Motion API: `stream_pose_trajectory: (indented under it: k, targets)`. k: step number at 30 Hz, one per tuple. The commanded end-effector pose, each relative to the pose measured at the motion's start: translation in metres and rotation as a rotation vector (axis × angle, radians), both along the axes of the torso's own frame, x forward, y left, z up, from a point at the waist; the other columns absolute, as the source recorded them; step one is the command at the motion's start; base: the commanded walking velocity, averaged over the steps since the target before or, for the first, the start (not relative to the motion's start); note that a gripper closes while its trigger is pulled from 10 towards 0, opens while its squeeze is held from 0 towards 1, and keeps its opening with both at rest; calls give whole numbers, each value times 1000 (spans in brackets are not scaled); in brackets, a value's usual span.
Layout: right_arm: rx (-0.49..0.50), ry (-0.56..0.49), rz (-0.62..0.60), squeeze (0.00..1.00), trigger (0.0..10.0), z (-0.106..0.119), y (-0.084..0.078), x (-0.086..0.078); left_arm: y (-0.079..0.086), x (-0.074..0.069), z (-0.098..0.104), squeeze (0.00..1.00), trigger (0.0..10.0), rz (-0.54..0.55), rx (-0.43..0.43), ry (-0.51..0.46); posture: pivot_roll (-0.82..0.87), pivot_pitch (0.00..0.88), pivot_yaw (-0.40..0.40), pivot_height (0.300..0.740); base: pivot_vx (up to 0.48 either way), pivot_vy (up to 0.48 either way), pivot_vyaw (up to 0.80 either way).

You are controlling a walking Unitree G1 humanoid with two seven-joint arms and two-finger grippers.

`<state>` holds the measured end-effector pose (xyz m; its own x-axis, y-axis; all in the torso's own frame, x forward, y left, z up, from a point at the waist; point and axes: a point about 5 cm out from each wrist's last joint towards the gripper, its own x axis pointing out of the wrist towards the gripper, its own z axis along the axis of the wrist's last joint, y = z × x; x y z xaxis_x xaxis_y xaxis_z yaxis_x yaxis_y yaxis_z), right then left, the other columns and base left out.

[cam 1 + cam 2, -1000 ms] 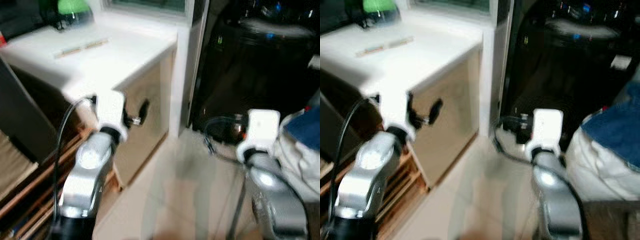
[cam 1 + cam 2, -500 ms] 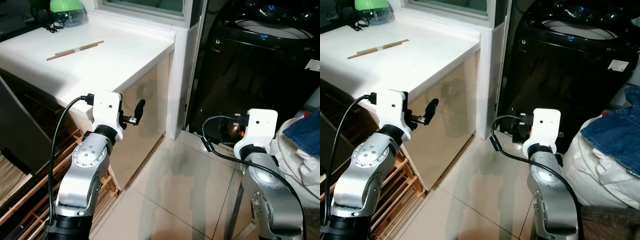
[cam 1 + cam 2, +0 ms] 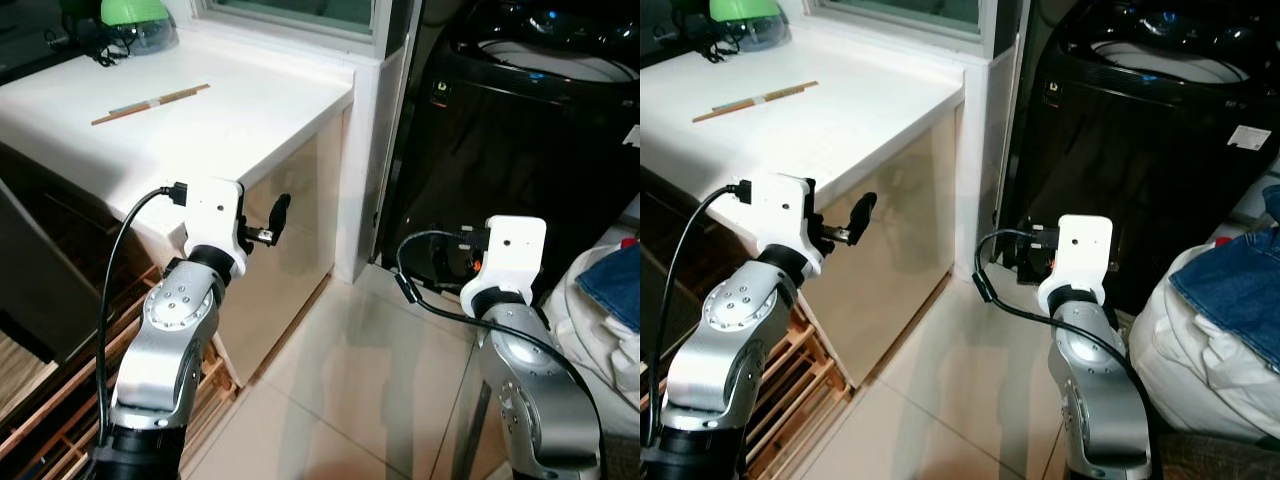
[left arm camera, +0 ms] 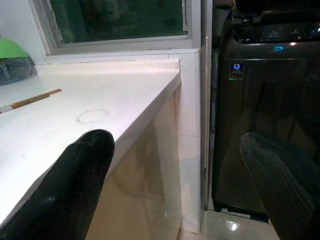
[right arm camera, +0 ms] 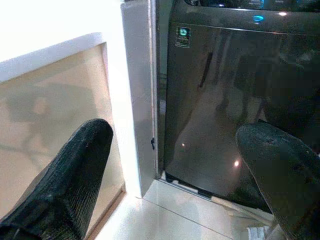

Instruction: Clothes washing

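approach is the step in hand, by the look of it: the robot faces the black washing machine (image 3: 1150, 110) with nothing picked up, and the clothes (image 3: 1230, 320) sit heaped at its right side. to do it well the robot should probably turn toward that heap, bring one arm low over the top garment, and close on a thick fold rather than a flat patch, since loose cloth slips from thin fingers.

the left gripper (image 4: 175, 190) hangs in front of the counter's corner with its two black fingers spread wide and nothing between them. the right gripper (image 5: 175, 180) points at the machine's lower front, its fingers likewise wide apart and empty.

the washing machine is a glossy dark box with a round tub opening on top (a top loader, it seems), and small lit marks show on its panel. the clothes are soft and rumpled: a blue denim piece lies over a bulky white bundle. the white counter (image 3: 200, 120) is smooth and hard-edged, with a beige shiny side panel. a thin stick (image 3: 150, 102) lies on it, and a green domed object (image 3: 140, 20) stands near the window. the floor tiles (image 3: 950, 400) are pale and reflective, likely slick.
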<state>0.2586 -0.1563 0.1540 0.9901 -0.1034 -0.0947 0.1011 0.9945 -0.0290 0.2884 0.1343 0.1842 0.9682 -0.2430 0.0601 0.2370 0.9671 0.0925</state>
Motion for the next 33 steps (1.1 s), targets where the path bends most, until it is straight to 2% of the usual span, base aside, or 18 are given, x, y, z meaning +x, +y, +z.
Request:
stream_pose_trajectory:
  k: [1, 33]
  targets:
    - [-1, -2, -1, 0, 10000, 1, 2, 1, 2, 1, 0, 0, 10000, 3, 4, 9, 45, 0, 49, 740, 352, 0, 0]
    - [-15, -18, -5, 0, 10000, 4, 2, 4, 0, 3, 1, 0, 10000, -2, 4, 0, 42, 0, 44, 740, 354, 0, 0]
